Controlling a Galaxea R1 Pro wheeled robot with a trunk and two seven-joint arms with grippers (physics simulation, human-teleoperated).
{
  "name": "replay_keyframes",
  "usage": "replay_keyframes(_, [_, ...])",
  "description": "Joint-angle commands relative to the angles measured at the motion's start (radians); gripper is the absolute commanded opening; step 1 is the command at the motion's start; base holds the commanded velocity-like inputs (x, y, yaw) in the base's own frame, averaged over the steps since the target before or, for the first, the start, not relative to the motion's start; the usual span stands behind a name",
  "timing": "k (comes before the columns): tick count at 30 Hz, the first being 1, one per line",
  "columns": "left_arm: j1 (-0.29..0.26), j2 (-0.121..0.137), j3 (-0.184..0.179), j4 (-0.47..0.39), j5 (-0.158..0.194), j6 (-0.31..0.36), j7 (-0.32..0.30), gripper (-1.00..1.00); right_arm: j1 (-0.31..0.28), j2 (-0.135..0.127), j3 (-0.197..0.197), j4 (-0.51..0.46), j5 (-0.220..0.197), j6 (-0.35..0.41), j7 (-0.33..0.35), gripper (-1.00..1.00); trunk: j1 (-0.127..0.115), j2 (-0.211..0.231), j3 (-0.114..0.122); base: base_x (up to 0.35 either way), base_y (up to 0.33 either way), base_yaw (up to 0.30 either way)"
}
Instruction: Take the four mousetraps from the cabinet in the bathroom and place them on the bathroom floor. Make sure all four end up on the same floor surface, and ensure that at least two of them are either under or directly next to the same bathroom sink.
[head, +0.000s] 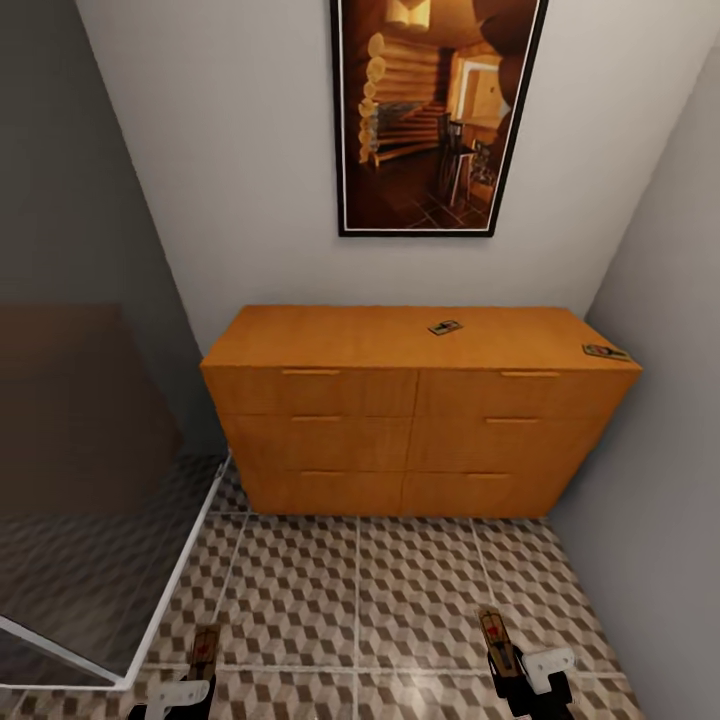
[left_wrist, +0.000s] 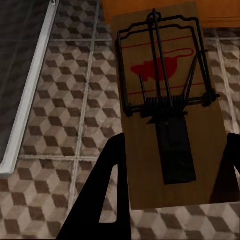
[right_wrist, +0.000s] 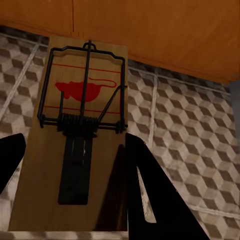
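Nearest to us, at the bottom of the head view, our left gripper (head: 190, 680) holds a mousetrap (head: 205, 645) over the bathroom floor (head: 350, 600). Through the left wrist camera we see that trap (left_wrist: 167, 107) lying between our two dark fingers (left_wrist: 102, 195), its wire bar and red mouse mark facing up, the fingers closed against its long edges. Beside it on the left runs the pale frame of a glass shower screen (head: 100, 560).

Further right, our right gripper (head: 510, 670) grips a second mousetrap (head: 492, 630) in the same way; from the right wrist camera the board (right_wrist: 75, 140) sits between the fingers (right_wrist: 150, 195), pinched at its sides, with the cube-patterned tiles (right_wrist: 185, 130) below.

Beyond the tiles stands the orange-brown cabinet (head: 420, 430) against the white wall. On its flat top we see a third mousetrap (head: 445, 327) near the middle, and a fourth mousetrap (head: 604, 351) at the far right edge, well apart from the third. Above the cabinet hangs a framed picture (head: 435, 110) of a log-cabin room.
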Motion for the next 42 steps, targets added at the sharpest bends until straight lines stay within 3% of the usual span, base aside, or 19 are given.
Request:
replay_keyframes(1, [-0.002, -0.001, -0.003, 0.004, 0.011, -0.004, -0.010, -1.00, 0.000, 0.000, 0.003, 0.000, 0.007, -0.002, -0.007, -1.00, 0.000, 0.000, -0.001, 0.000, 0.000, 0.276])
replay_keyframes(42, [-0.001, -0.001, -0.003, 0.004, 0.011, -0.004, -0.010, -1.00, 0.000, 0.001, 0.003, 0.000, 0.007, -0.001, -0.009, -1.00, 0.000, 0.000, -0.010, 0.000, 0.000, 0.281])
